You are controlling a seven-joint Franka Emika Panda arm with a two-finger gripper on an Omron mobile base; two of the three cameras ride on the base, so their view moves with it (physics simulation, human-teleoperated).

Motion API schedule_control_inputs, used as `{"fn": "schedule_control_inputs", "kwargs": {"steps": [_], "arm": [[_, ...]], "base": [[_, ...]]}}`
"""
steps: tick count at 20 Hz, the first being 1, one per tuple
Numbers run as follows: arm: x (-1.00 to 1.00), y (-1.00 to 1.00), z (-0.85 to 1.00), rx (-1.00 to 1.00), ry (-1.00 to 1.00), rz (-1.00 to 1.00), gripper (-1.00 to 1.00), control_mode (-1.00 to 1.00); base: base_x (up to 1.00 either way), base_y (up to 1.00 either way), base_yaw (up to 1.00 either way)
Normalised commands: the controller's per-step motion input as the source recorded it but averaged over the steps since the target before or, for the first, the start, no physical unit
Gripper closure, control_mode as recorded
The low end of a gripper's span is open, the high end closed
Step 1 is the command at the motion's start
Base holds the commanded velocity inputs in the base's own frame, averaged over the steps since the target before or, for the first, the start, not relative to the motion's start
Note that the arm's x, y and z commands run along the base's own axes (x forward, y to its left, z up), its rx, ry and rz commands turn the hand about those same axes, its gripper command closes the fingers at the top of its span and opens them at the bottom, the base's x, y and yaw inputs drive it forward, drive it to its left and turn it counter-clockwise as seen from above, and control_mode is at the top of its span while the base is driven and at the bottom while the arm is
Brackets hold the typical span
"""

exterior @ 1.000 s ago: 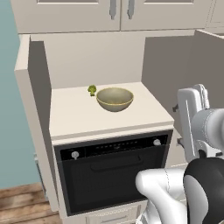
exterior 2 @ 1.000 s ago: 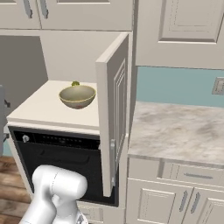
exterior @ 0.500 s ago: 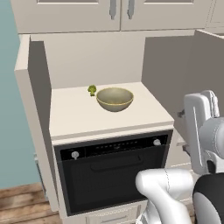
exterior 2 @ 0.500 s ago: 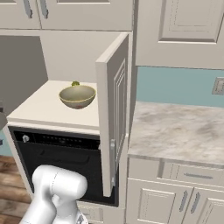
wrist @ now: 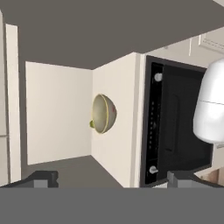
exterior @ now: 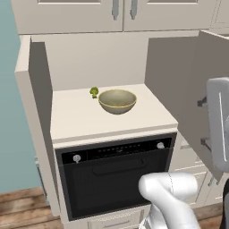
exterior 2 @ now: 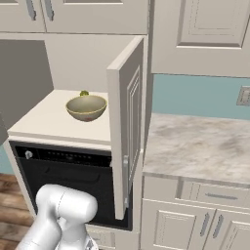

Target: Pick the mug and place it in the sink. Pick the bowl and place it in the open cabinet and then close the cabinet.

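Arm swung further right over the last second, white hand now at the right edge of the left base view, beside the right cabinet door; bowl unmoved.

Bowl (exterior: pixel 117 101) resting upright on the beige floor of the cabinet (exterior: pixel 89 58), directly above the black oven (exterior: pixel 116 172). Slightly right of the shelf's middle, nearer the back wall than the front lip. Tiny green broccoli-like item (exterior: pixel 94 92) just beside the bowl, on its rear left, close to or touching the rim. Both cabinet doors standing open, one on each side of the oven; right door (exterior 2: pixel 128 122) edge-on in the right base view, between the bowl and the marbled counter (exterior 2: pixel 200 144). Shorter cream cabinets (exterior: pixel 123 13) with metal handles shut above the open one.

Gripper (wrist: pixel 113 179) spread wide, empty, well apart from the bowl and off to the oven's right. Hand view rolled sideways: bowl on its side near centre, oven front to its right, finger tips (wrist: pixel 43 178) far apart at the bottom.
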Motion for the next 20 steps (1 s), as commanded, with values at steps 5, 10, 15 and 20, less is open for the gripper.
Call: {"fn": "schedule_control_inputs", "kwargs": {"steps": [5,10,15,20], "arm": [[-0.33,-0.41,0.16,0.05,0.0,-0.01,-1.0,-1.0],[-0.29,-0.26,0.0,0.01,0.0,0.0,-1.0,-1.0],[-0.2,0.1,0.0,0.0,-0.04,0.0,-1.0,-1.0],[0.34,0.0,-0.16,0.0,-0.03,0.0,-1.0,-1.0]], "base": [[0.0,0.0,0.0],[0.0,0.0,0.0],[0.0,0.0,0.0],[0.0,0.0,0.0]]}}
